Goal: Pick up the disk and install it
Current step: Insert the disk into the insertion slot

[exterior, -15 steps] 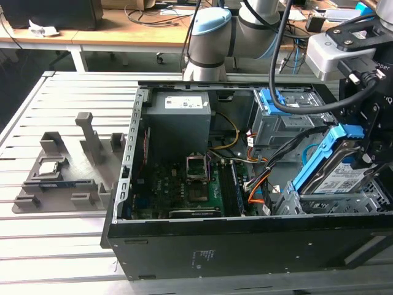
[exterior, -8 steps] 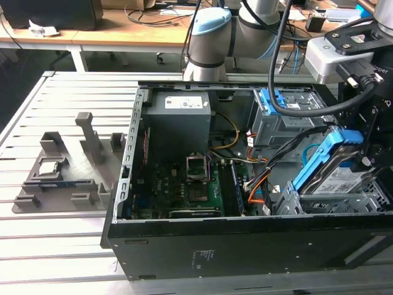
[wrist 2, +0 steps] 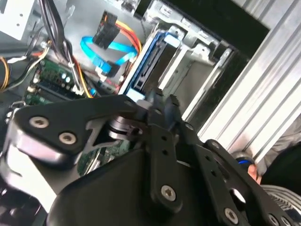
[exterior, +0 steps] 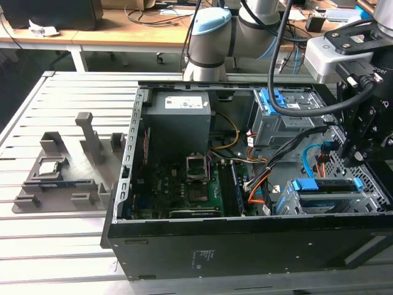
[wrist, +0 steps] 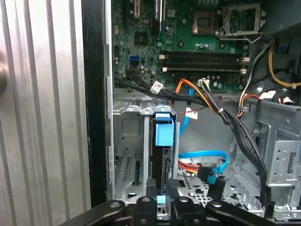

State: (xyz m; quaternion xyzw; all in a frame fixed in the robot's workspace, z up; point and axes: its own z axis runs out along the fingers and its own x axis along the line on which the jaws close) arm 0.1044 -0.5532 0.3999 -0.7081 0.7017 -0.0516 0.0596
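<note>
Black end effector [wrist: 162,192] hovers above the flat blue-railed silver disk [wrist: 162,141], edge-on in the grey metal cage [wrist: 123,136]

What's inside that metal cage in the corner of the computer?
The disk stands on edge in one slot of the cage, its blue rail showing. The slot beside it looks empty. The cage walls hide the disk's flat sides and label.

Exterior overlooks case [exterior: 245,249]; both wrist views share disk [wrist: 162,141] [wrist 2: 146,63].
</note>
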